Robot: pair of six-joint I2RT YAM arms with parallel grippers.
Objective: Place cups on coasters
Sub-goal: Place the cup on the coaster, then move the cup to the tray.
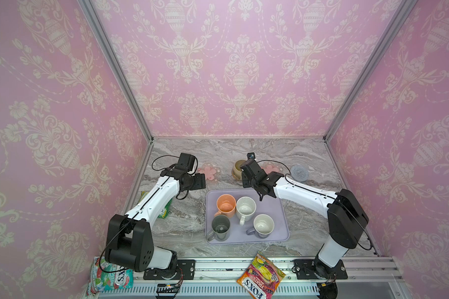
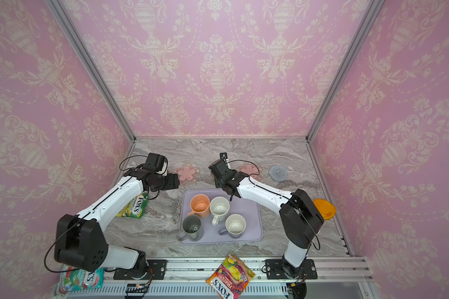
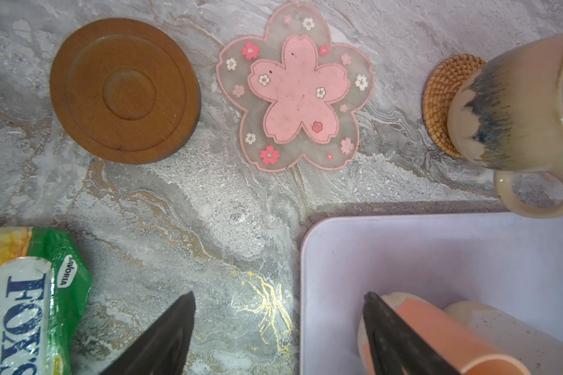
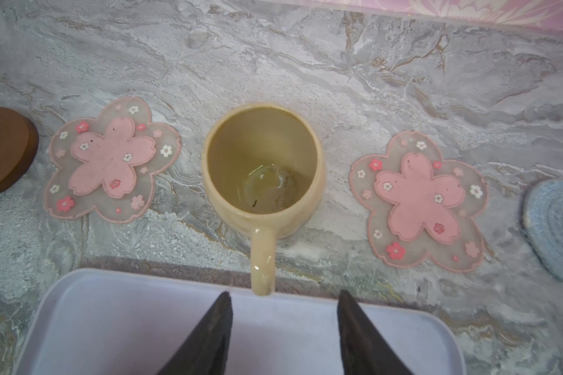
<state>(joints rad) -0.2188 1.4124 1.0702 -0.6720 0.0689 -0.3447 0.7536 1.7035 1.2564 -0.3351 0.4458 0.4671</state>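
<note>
Beige mug (image 4: 260, 162) stands upright on the rattan coaster (image 3: 439, 104), handle pointing at the tray (image 4: 78, 324).

Right gripper (image 4: 285, 293) sits just in front of that handle, over the tray's back edge. Jaws are roughly half open. The handle's end lines up with the gap between the fingertips, clear of both. No contact, nothing held.

Left gripper (image 3: 279, 293): jaws spread wide, empty. It hangs above the table just off the tray's back-left corner. One finger is over bare marble. The other is seen in front of the peach mug (image 1: 226, 205) in the wrist view, but well apart from it in both top views.

Upright in the tray with the peach mug: white mug (image 1: 245, 208), grey mug (image 1: 220, 227), lavender mug (image 1: 262, 225).

Back row, left to right: brown coaster (image 3: 124, 91), left flower coaster (image 4: 111, 162), rattan coaster with the beige mug, right flower coaster (image 4: 420, 201), blue coaster (image 4: 556, 227). The other four coasters are bare.
</note>
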